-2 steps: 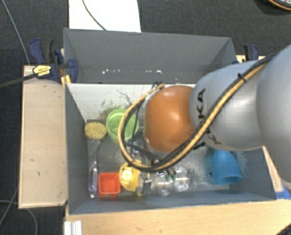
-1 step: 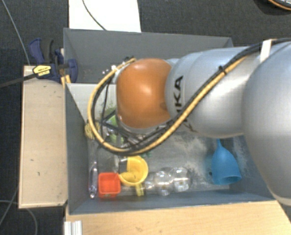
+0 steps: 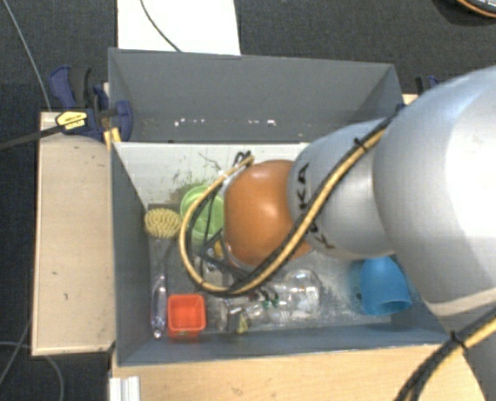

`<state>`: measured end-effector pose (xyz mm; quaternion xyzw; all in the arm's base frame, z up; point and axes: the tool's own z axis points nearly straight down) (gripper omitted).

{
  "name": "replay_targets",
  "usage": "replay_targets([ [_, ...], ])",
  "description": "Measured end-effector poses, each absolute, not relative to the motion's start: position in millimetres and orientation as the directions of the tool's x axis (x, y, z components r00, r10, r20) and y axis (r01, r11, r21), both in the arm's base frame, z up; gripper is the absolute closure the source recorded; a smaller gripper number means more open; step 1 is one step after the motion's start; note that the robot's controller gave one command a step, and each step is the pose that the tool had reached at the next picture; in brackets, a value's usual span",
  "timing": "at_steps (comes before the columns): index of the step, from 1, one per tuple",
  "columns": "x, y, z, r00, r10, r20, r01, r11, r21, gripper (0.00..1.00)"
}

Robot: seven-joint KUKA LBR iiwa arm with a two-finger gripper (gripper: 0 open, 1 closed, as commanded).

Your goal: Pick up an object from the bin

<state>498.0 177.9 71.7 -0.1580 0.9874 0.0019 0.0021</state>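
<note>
My gripper (image 3: pixel 215 267) shows as a dark body just below the arm's orange cover, low over the middle of the bin floor. A bright green rounded thing (image 3: pixel 199 210) lies right behind it, partly hidden by the cover and a cable. Directly in front of the gripper lies a crumpled clear plastic thing (image 3: pixel 291 296) with small dark and green bits beside it. An orange-red square cup (image 3: pixel 186 314) stands to the front left.
A yellow bristly scrubber (image 3: pixel 162 221) sits by the left wall. Along the front left corner lies a clear tube (image 3: pixel 158 306). A blue cup (image 3: pixel 382 286) rests at the front right, half under the arm. The arm covers the bin's right half.
</note>
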Motion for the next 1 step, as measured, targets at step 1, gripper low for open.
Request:
replay_targets([
  [1,524.1,204.1,206.8,-0.955,-0.295,-0.035,-0.296,0.955,0.012,1.0],
])
